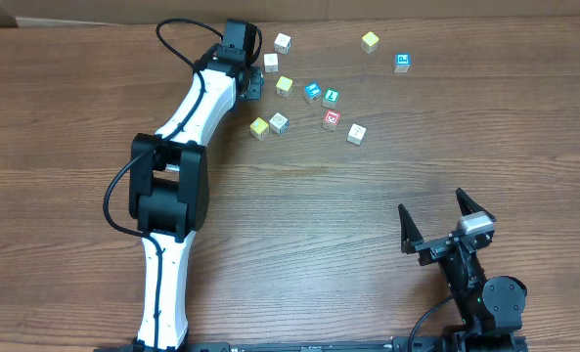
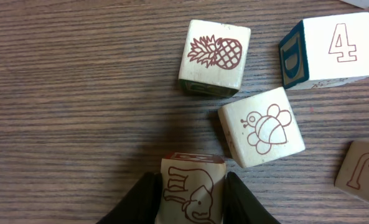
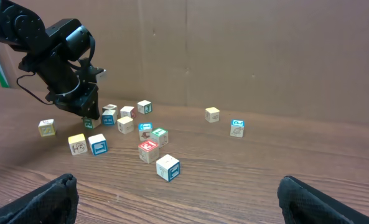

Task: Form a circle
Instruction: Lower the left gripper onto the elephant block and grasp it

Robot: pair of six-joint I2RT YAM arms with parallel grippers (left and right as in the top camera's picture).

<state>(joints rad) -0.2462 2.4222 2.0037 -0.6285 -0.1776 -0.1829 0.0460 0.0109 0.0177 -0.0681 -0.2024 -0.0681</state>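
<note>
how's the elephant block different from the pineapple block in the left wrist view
The elephant block is gripped by the left end effector; the pineapple block lies free on the table. The elephant block is cut off by the frame's bottom edge; the pineapple block shows whole. Both are cream cubes with reddish-brown line drawings.

Elephant cube (image 2: 192,193) cut off at bottom edge, J cube (image 2: 363,172) cut by right edge; right fingers (image 3: 41,200) cropped below

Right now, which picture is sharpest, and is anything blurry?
Left wrist view: sharpest, the elephant block and the table's grain crisp, a soft shadow beside the pineapple block. Overhead view: even light, the red block tiny. Right wrist view: the gripper's own fingers are dark, blurred.
</note>
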